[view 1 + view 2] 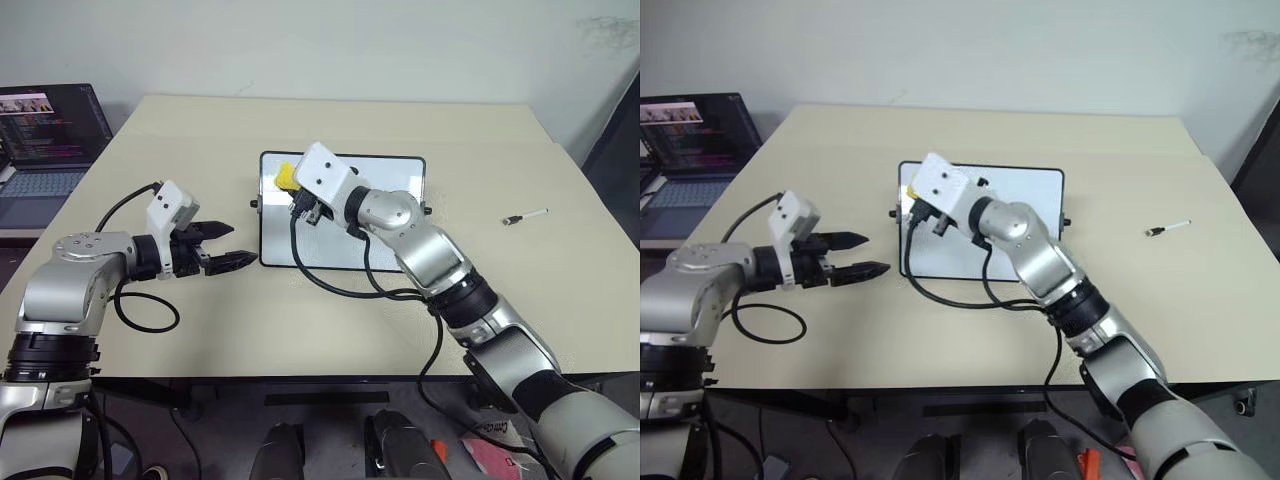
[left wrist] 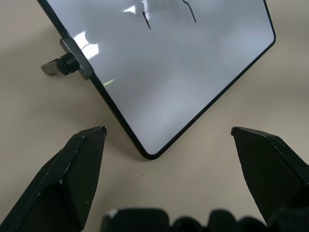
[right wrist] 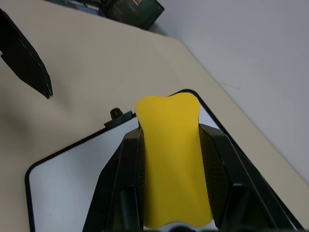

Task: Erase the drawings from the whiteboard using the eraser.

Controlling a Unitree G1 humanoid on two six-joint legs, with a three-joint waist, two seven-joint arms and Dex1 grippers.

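Yellow oblong eraser (image 3: 174, 159) pinched in my right gripper (image 3: 171, 145), frame centre, above glossy white black-framed whiteboard (image 1: 390, 215). Left gripper (image 1: 222, 247) spread, frame left. Lower flat, press firmly, sweep across black marker drawings (image 2: 146, 18).

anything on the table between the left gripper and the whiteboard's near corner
No, bare tabletop. In the left wrist view, the open left gripper frames the whiteboard corner with nothing between them.
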